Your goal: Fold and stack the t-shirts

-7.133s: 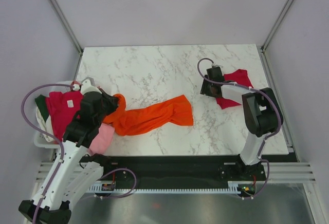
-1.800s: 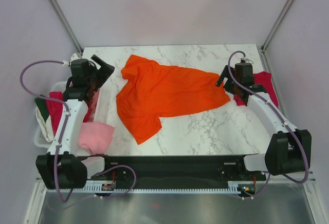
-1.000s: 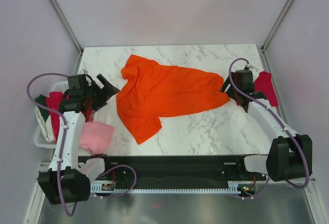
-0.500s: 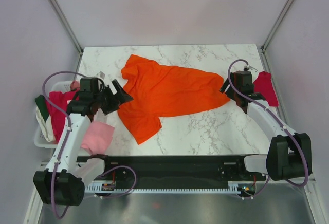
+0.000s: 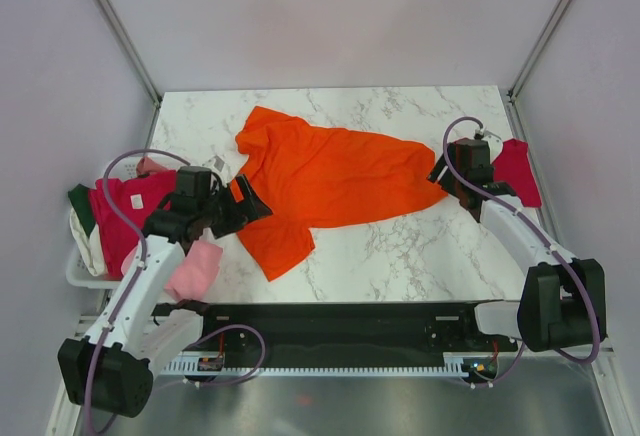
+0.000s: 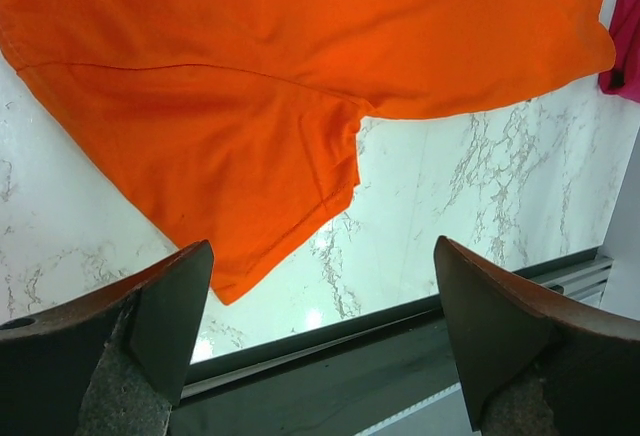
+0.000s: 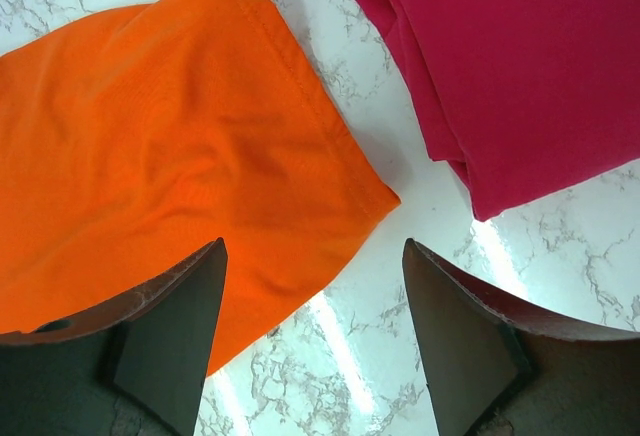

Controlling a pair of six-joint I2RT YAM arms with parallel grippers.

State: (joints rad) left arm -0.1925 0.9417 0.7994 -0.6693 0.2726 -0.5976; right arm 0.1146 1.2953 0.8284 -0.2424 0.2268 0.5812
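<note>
Now, at the nine o'clock edge of your tabletop (image 5: 400, 246), the basket (image 5: 78, 274) holds the magenta t-shirt (image 5: 120, 216), with the light pink t-shirt (image 5: 195, 268) at the basket's four o'clock side. Your left end effector (image 5: 248, 203) hangs with fingers spread wide, gripping nothing, over the eight o'clock edge of the orange t-shirt (image 5: 330, 181), which lies opened out across the tabletop's middle. Your right end effector (image 5: 442, 174), also spread and empty, sits over the shirt's three o'clock corner. The crimson red t-shirt (image 5: 517, 171) lies just beside that corner, at three o'clock.
</note>
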